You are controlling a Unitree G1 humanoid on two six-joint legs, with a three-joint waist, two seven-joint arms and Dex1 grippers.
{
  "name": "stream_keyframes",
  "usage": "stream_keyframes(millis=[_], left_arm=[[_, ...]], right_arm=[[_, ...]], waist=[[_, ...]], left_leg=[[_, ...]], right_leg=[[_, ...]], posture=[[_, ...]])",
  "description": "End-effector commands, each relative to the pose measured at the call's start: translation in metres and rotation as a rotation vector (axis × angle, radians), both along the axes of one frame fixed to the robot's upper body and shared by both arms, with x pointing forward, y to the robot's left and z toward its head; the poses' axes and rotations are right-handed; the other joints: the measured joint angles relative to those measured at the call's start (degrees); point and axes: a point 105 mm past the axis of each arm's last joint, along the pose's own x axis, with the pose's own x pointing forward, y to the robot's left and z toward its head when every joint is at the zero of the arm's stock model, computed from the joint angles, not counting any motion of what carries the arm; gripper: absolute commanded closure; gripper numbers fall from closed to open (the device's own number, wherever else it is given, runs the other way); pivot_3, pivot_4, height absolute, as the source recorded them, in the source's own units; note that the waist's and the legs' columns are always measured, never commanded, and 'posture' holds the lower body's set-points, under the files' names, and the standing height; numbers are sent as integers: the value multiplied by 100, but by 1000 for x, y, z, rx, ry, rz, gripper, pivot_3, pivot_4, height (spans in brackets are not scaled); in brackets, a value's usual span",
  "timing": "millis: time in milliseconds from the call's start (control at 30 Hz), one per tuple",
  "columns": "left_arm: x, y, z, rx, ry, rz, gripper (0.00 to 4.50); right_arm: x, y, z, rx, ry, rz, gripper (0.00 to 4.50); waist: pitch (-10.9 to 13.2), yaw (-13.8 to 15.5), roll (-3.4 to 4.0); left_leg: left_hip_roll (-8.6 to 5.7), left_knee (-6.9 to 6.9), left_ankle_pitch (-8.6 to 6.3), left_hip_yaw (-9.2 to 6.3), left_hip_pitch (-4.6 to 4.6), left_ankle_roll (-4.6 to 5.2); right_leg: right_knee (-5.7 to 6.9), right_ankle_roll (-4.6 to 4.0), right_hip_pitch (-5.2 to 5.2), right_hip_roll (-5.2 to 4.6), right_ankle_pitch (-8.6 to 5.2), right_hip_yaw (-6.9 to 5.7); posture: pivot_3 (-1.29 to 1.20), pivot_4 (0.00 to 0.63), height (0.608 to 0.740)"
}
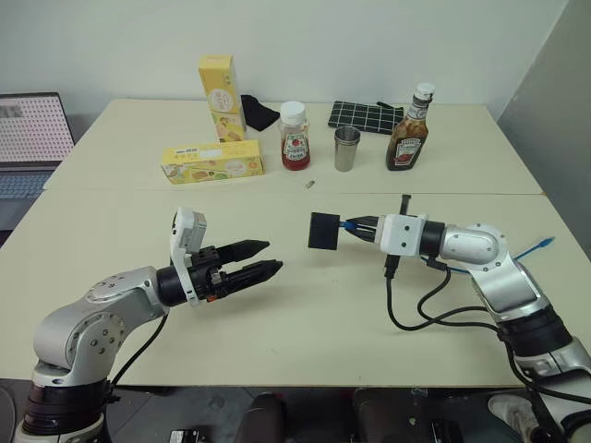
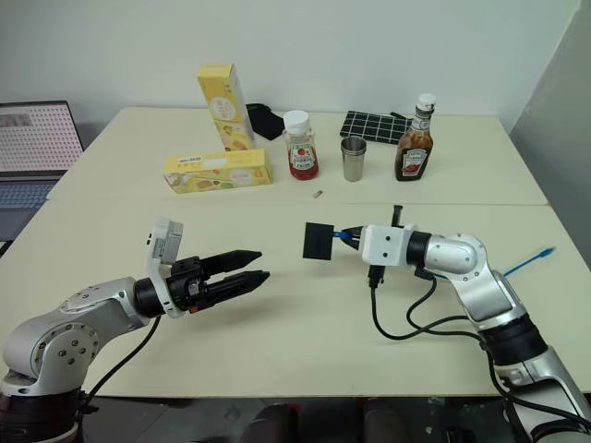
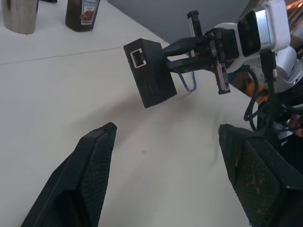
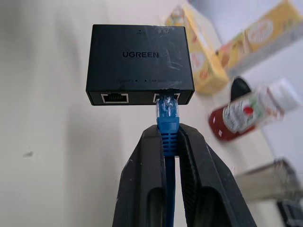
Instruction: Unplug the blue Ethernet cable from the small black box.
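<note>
Nearest: blue Ethernet cable (image 4: 168, 137), its plug boot clamped between the fingers of the right gripper (image 1: 362, 226), plug seated in the small black box (image 1: 324, 230). The box hangs clear above the table (image 1: 305, 305), borne by the cable alone. Cable axis level, box at 9 o'clock from the right gripper. Left gripper (image 1: 268, 258), fingers apart, sits at 8 o'clock of the box, nearer its free face. Bare tabletop between; bottles (image 1: 295, 137) well apart at 12.

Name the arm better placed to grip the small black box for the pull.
Left. Its end effector is open, empty, and aimed at the small black box, while the right end effector already clamps the blue Ethernet cable plug.
</note>
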Motion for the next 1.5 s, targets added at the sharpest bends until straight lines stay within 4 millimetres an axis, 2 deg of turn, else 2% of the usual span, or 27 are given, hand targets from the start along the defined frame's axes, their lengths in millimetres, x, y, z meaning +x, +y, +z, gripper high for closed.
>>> stream_keyframes(millis=[33, 267, 433, 867, 1000, 1167, 1200, 1233, 1367, 1467, 1500], left_arm=[[0, -4, 10, -60, -12, -5, 821], [2, -9, 15, -100, -7, -20, 821], [3, -12, 18, -125, -10, -40, 821], [3, -11, 18, -143, -7, -44, 3637], [3, -10, 15, -138, -2, -38, 3703], [3, -10, 13, -130, 4, -41, 3703], [3, -10, 12, -128, 5, -43, 3703], [4, -10, 12, -128, 6, -44, 3703], [4, -11, 11, -117, 9, -61, 3703], [5, -12, 10, -102, 10, -78, 3703], [5, -13, 8, -77, 6, -94, 3703]], right_arm=[[-9, 24, 23, -1, -147, 127, 4387], [-19, 47, 28, -24, -234, 253, 4387], [-21, 52, 27, -29, -251, 290, 4388], [-23, 53, 25, -26, -294, 318, 4390], [-25, 51, 16, -73, -293, 335, 4390], [-26, 50, 16, -85, -319, 346, 4390], [-26, 49, 16, -91, -314, 348, 3683], [-27, 48, 16, -95, -310, 349, 3588], [-30, 41, 18, -100, -275, 352, 2651], [-35, 35, 17, -111, -190, 353, 1867], [-37, 29, 17, -94, -114, 337, 1634]], waist=[[0, 0, 0], [0, -8, 0], [0, -10, 0], [0, -10, 0], [0, -9, 0], [0, -9, 0], [0, -9, 0], [0, -9, 0], [0, -9, 0], [0, -7, 0], [0, -6, 0]], left_leg=[[-1, 2, 0, 1, 1, 0], [0, 1, 9, -2, 1, -16], [0, 1, 9, -3, 2, -17], [0, 1, 10, -2, 3, -17], [0, 1, 10, -3, 2, -17], [0, 1, 10, -3, 2, -17], [0, 1, 10, -3, 2, -17], [0, 1, 9, -3, 2, -17], [-1, 1, 9, -3, 2, -16], [0, 0, 9, -4, 1, -16], [0, 0, 9, -6, 1, -15]], right_leg=[[1, 0, 1, -1, 0, 0], [2, 0, 1, 0, 0, -2], [3, -1, 0, 0, 0, -3], [3, -1, 0, 0, 0, -1], [3, -1, 0, 0, 0, -2], [3, -1, 0, -1, 0, -1], [3, -1, 0, -1, 0, -1], [3, -1, 0, -1, 0, -1], [2, -1, 0, -1, 0, -1], [1, -1, 0, -1, 0, -2], [1, -1, 1, -2, 0, -2]], posture=[[0, 150, 740], [0, 150, 740], [0, 150, 740], [0, 150, 740], [0, 150, 740], [0, 150, 740], [0, 150, 740], [0, 150, 740], [0, 150, 740], [0, 150, 740], [0, 150, 740]])
